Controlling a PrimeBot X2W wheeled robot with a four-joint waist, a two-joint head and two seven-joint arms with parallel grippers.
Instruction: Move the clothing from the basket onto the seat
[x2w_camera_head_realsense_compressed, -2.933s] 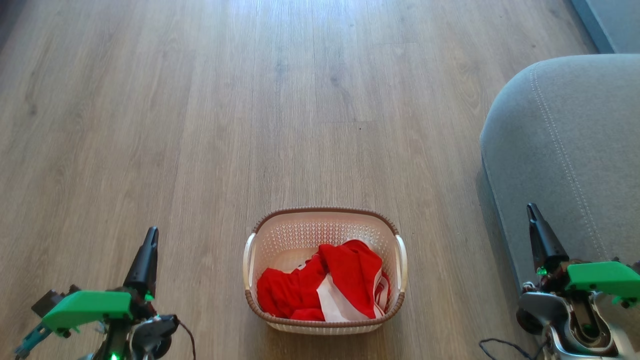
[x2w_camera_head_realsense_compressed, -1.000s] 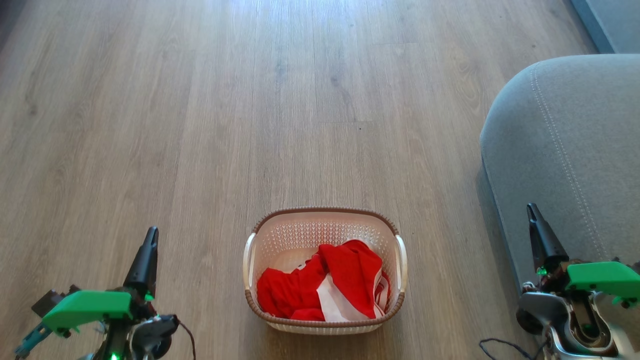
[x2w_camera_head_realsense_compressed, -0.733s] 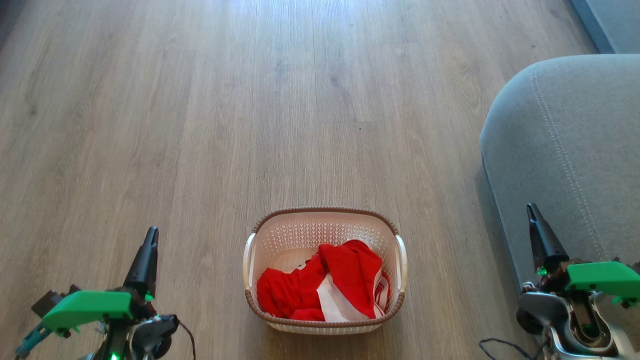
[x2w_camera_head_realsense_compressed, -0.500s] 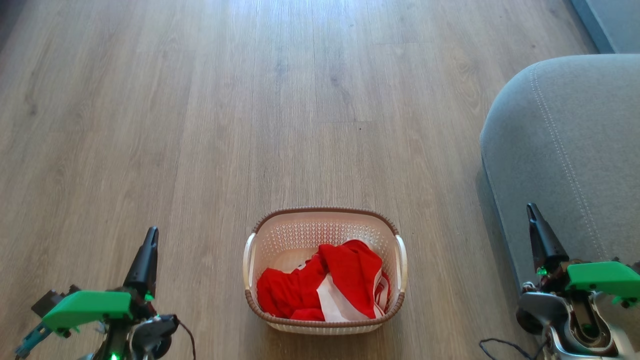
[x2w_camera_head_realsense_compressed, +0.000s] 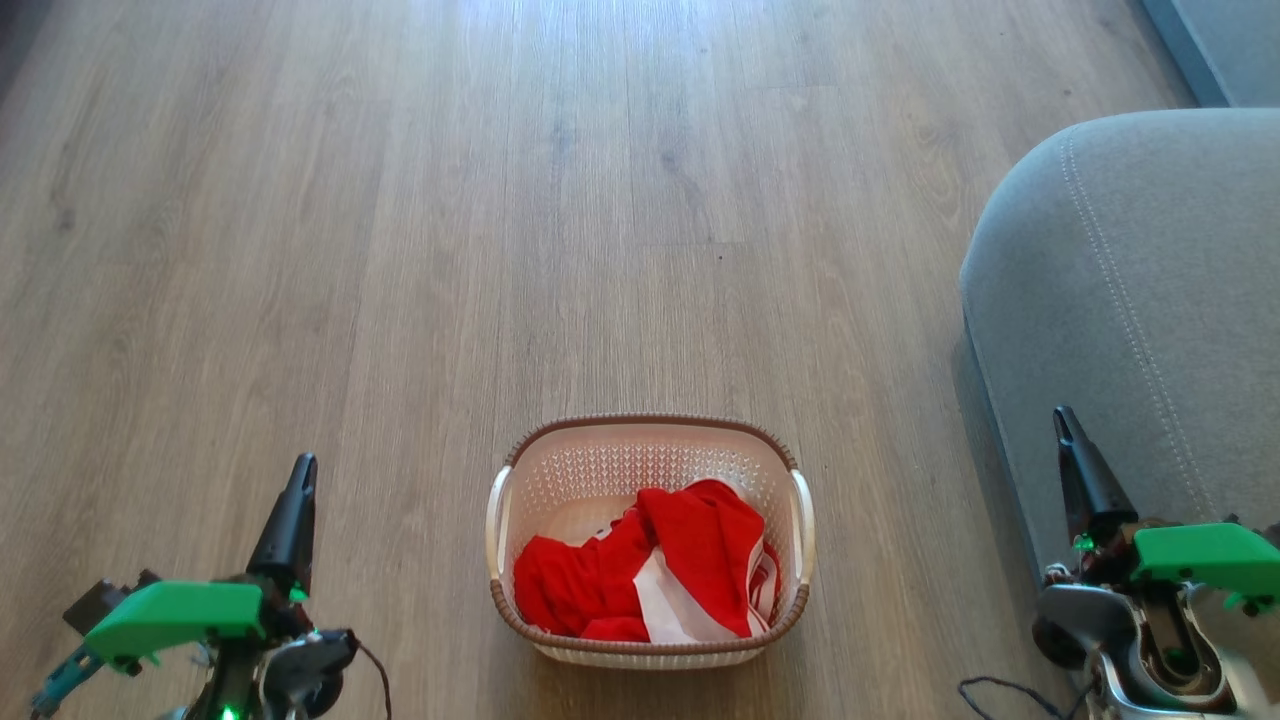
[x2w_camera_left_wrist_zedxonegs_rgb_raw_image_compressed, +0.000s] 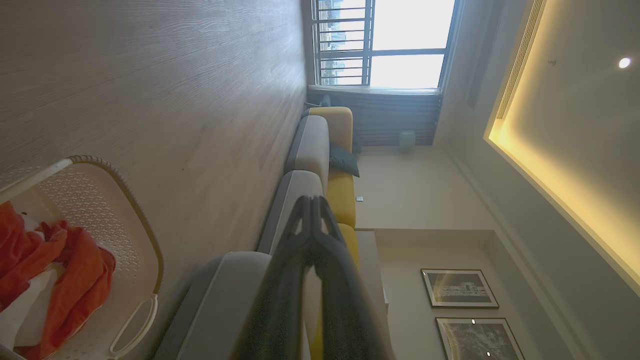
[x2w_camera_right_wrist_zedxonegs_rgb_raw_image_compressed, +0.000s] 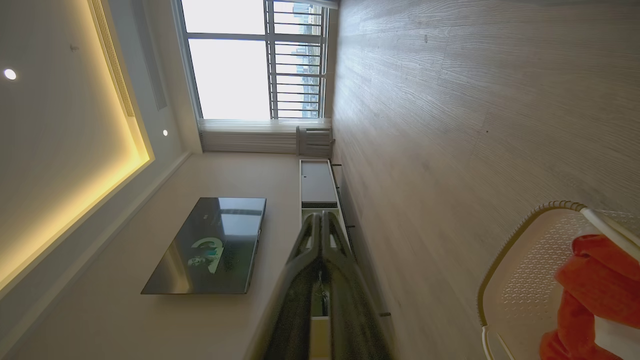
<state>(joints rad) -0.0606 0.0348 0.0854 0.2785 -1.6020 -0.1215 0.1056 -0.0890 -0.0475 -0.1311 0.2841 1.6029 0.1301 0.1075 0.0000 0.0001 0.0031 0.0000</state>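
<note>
A cream perforated basket (x2w_camera_head_realsense_compressed: 650, 435) with a brown rim stands on the wood floor at bottom centre of the head view. Red clothing (x2w_camera_head_realsense_compressed: 660, 575) with white panels lies bunched in its near half. The grey seat (x2w_camera_head_realsense_compressed: 1150, 290) with light stitched seams fills the right side. My left gripper (x2w_camera_head_realsense_compressed: 300, 470) is shut at the lower left, well clear of the basket. My right gripper (x2w_camera_head_realsense_compressed: 1062, 420) is shut at the lower right, over the seat's near edge. The left wrist view shows the basket (x2w_camera_left_wrist_zedxonegs_rgb_raw_image_compressed: 125, 210), the clothing (x2w_camera_left_wrist_zedxonegs_rgb_raw_image_compressed: 55, 270) and my shut fingertips (x2w_camera_left_wrist_zedxonegs_rgb_raw_image_compressed: 312, 202). The right wrist view shows the basket (x2w_camera_right_wrist_zedxonegs_rgb_raw_image_compressed: 520, 235) and clothing (x2w_camera_right_wrist_zedxonegs_rgb_raw_image_compressed: 600, 280).
Wood plank floor (x2w_camera_head_realsense_compressed: 500, 220) stretches ahead and to the left. A long sofa with yellow backs (x2w_camera_left_wrist_zedxonegs_rgb_raw_image_compressed: 342, 150) runs toward a window. A wall television (x2w_camera_right_wrist_zedxonegs_rgb_raw_image_compressed: 210, 245) and a low cabinet (x2w_camera_right_wrist_zedxonegs_rgb_raw_image_compressed: 317, 182) stand across the room. A dark cable (x2w_camera_head_realsense_compressed: 1000, 692) lies by my right arm.
</note>
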